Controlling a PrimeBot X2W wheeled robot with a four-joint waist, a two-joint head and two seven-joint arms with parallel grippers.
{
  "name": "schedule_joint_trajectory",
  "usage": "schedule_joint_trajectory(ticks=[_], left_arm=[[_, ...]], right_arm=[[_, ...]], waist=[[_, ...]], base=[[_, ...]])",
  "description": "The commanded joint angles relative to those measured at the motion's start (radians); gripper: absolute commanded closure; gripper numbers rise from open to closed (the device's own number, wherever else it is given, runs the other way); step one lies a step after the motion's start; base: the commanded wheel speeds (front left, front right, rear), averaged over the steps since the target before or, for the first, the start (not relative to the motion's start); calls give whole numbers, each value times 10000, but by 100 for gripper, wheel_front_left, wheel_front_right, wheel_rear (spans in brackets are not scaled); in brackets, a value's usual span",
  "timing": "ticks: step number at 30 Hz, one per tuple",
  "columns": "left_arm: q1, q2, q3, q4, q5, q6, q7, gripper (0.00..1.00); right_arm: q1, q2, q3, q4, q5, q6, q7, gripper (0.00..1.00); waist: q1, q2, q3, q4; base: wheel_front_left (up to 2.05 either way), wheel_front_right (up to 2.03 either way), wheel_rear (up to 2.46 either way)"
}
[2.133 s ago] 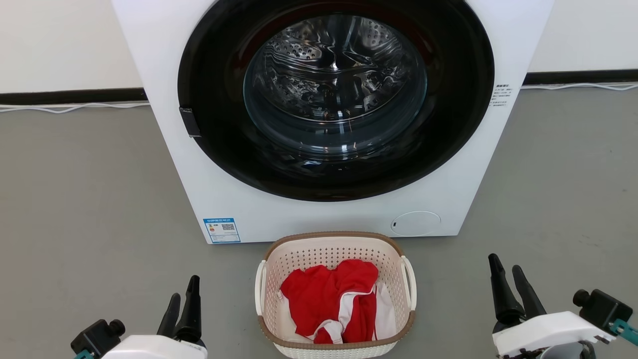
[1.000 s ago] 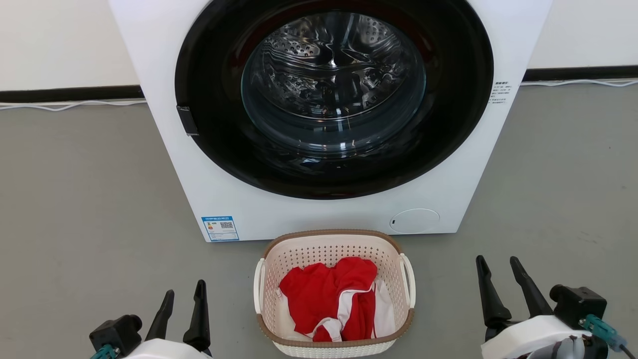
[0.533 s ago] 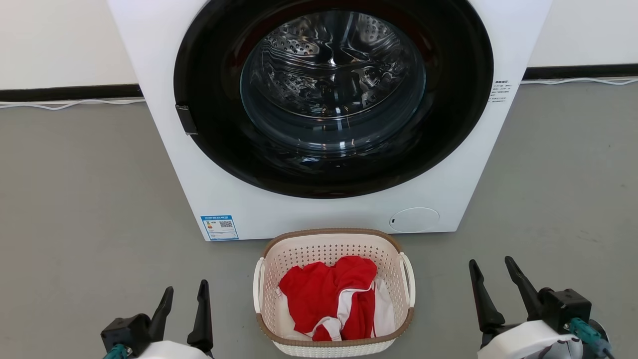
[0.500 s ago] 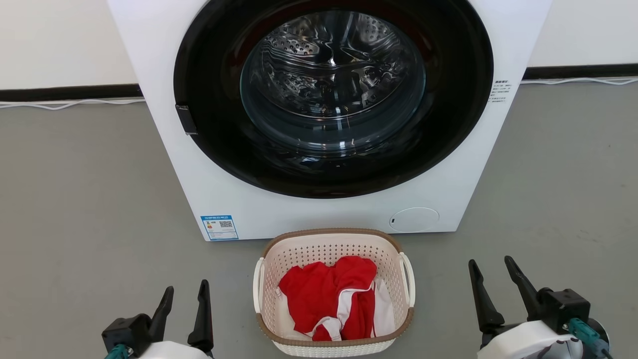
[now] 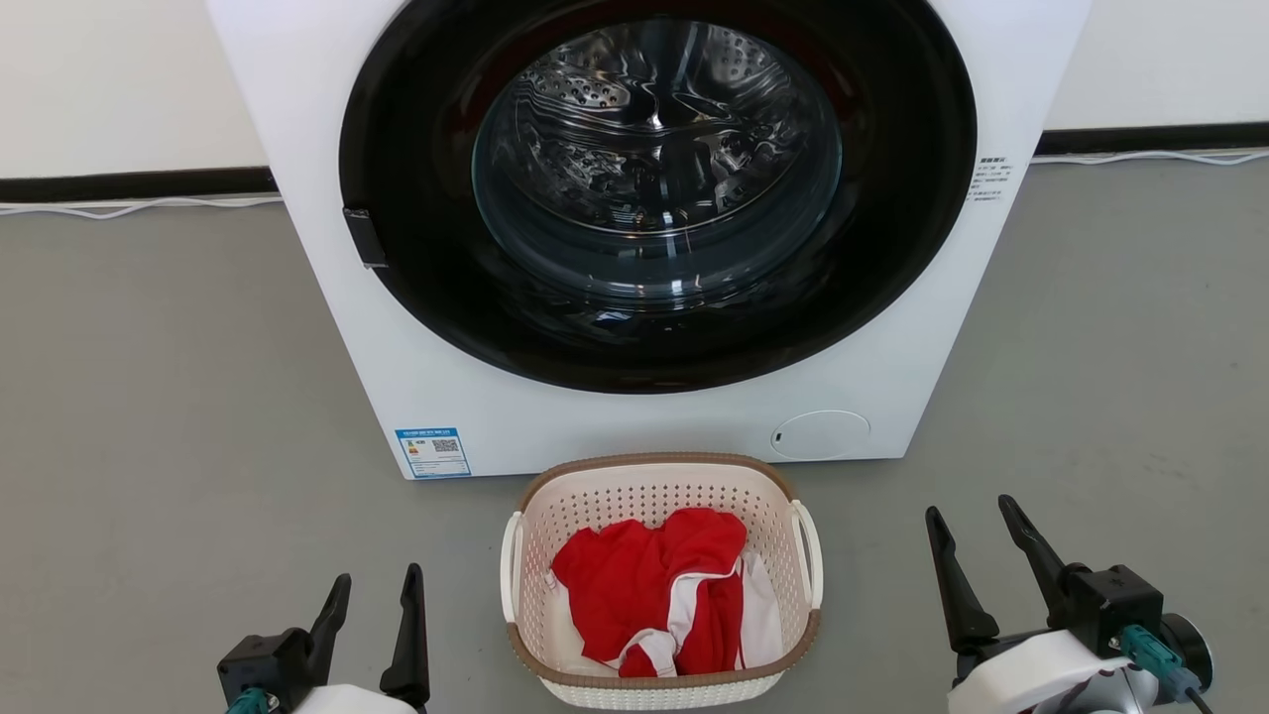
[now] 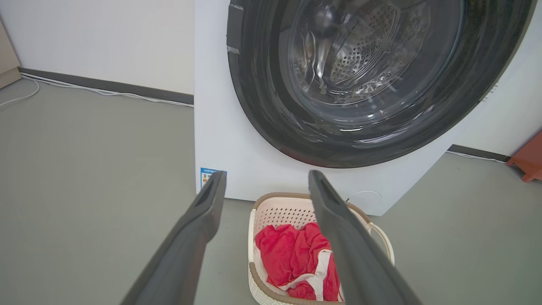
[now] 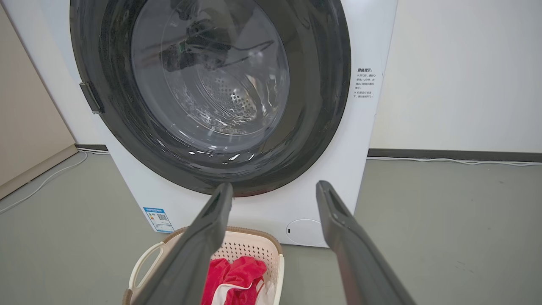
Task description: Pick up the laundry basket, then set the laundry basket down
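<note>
The cream perforated laundry basket [image 5: 595, 496] with its brown rim stands on the grey floor just in front of the washing machine. Red and white clothes lie inside it. Its white loop handles sit on the left and right sides. My left gripper [image 5: 379, 587] is open at the lower left, apart from the basket. At the lower right my right gripper [image 5: 970, 510] is open too, also clear of it. The basket [image 6: 275, 209] lies ahead between the left fingers in the left wrist view, and the basket [image 7: 250, 248] is low and left in the right wrist view.
A white washing machine [image 5: 416, 397] with a big dark round door stands right behind the basket. A white cable [image 5: 119, 206] runs along the black skirting at the wall. A red-orange object [image 6: 529, 163] sits at the far right in the left wrist view. Grey floor lies on both sides.
Both grippers stayed open and turned at the wrist. The left gripper has shifted right toward the basket. The head view has drifted slightly.
</note>
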Motion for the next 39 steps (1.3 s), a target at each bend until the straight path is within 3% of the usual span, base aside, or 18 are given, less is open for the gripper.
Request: schedule_joint_trajectory(ticks=[1,21,39], left_arm=[[-209,104,273,-200,59,53,-109,0],[-456,104,208,-153,64,51,-109,0],[-1899,104,-343,300,-118,16,-109,0]], right_arm=[[-353,-101,222,-208,-52,69,-137,0],[-418,-81,211,-201,59,69,-138,0],[-1420,7,-68,1,121,69,-138,0]], waist=[[-1,0,12,-5],[-1,0,272,28],[-1,0,1995,133]], base=[[0,0,0],[0,0,0],[0,0,0]])
